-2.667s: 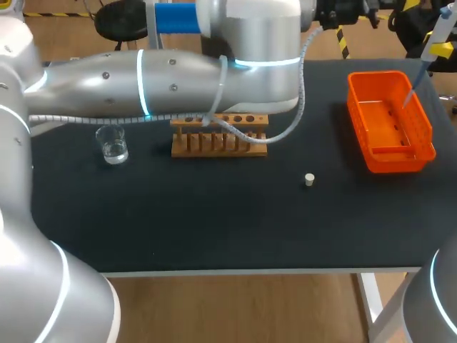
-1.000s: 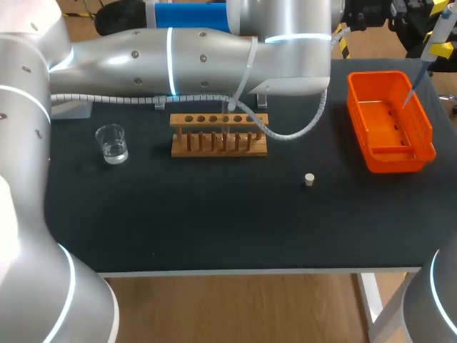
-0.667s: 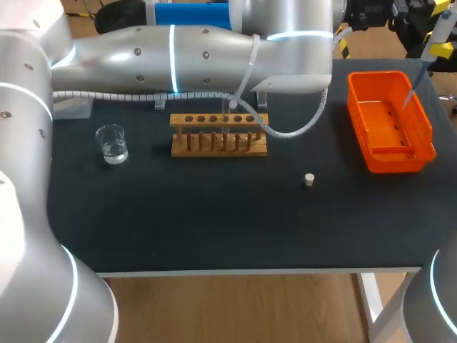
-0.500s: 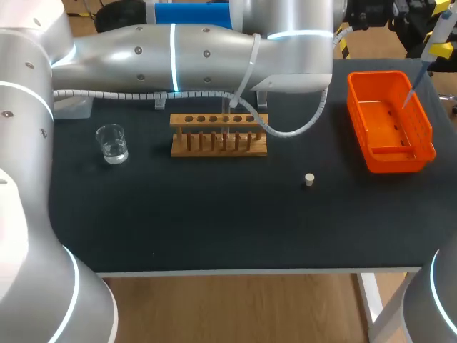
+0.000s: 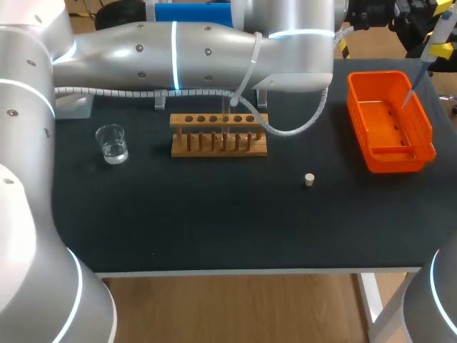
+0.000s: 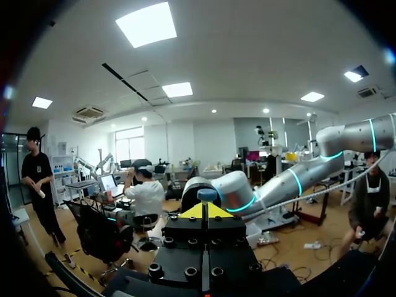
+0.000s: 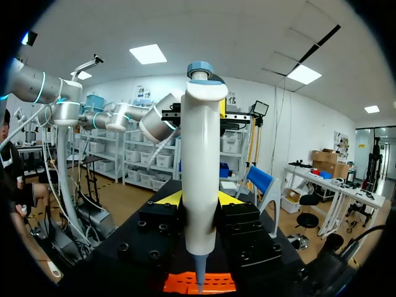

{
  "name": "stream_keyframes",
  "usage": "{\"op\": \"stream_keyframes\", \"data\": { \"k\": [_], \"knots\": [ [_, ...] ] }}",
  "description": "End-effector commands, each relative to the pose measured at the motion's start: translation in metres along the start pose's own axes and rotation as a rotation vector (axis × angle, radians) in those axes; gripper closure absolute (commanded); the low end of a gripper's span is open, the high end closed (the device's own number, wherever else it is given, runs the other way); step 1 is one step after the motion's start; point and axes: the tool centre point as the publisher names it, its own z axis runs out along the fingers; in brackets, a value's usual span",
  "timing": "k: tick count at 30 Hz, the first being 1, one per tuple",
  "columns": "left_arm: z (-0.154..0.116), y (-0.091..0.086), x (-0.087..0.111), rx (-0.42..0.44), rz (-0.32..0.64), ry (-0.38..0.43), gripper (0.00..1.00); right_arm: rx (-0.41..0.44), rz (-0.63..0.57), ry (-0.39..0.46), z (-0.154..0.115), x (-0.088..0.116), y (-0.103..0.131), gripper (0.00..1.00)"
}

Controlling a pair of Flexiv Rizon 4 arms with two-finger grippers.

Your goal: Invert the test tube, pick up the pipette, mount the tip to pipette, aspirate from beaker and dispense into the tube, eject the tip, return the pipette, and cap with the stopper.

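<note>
The left arm comes in from the left and lies stretched level across the far side, its wrist past the middle. The left gripper points out level into the room with its two yellow tips closed against each other. The right arm rises at the near right, and the right gripper is clamped from both sides on the pipette, which stands upright between its fingers.

Head camera overlooks the table; wrist cameras face the room, the right sharing the orange bin.
</note>
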Motion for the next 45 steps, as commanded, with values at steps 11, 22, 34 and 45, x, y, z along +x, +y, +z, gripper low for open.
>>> {"op": "stream_keyframes", "data": {
  "k": [11, 22, 34, 45],
  "knots": [
    [0.001, 0.007, 0.001, 0.000, -0.005, 0.000, 1.00, 0.002, -0.001, 0.001, 0.000, 0.000, 0.002, 1.00],
    [0.000, 0.013, 0.002, 0.000, -0.008, 0.002, 1.00, 0.002, -0.001, 0.001, 0.000, 0.000, 0.002, 1.00],
    [-0.001, 0.021, 0.003, -0.001, -0.013, 0.013, 1.00, 0.002, -0.001, 0.001, 0.000, 0.000, 0.002, 1.00],
    [0.000, 0.026, 0.002, -0.007, -0.029, 0.025, 1.00, 0.002, -0.001, 0.001, 0.000, 0.000, 0.002, 1.00]
  ]
}}
